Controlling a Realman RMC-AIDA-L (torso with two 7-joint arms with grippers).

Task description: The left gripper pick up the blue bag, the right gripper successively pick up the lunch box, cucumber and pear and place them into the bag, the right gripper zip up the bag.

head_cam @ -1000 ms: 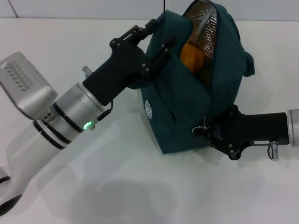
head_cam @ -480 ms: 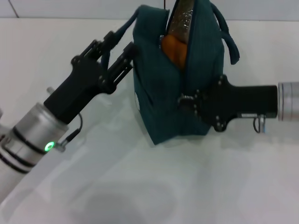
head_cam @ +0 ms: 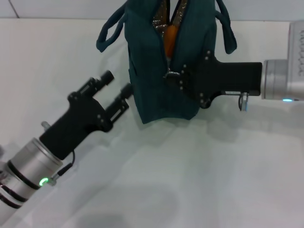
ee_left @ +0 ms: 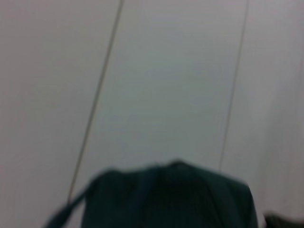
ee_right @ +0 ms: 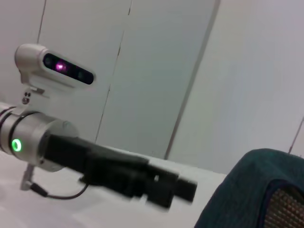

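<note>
The white desk (head_cam: 199,180) fills the head view, and the blue bag (head_cam: 161,71) stands upright on it at upper centre, its loop handles drooping to either side and its top opening narrowed to a slit. Through that slit an orange strip of the pear (head_cam: 169,39) shows, pressed against the silver lining. From the lower left the left gripper (head_cam: 118,88) reaches up toward the bag's left side; its jaws stand parted with nothing between them, the tips just beside the fabric. From the right edge the right gripper (head_cam: 175,76) lies level against the bag's front, its jaws pinched on the zipper pull (head_cam: 170,74) at mid-height.
</note>
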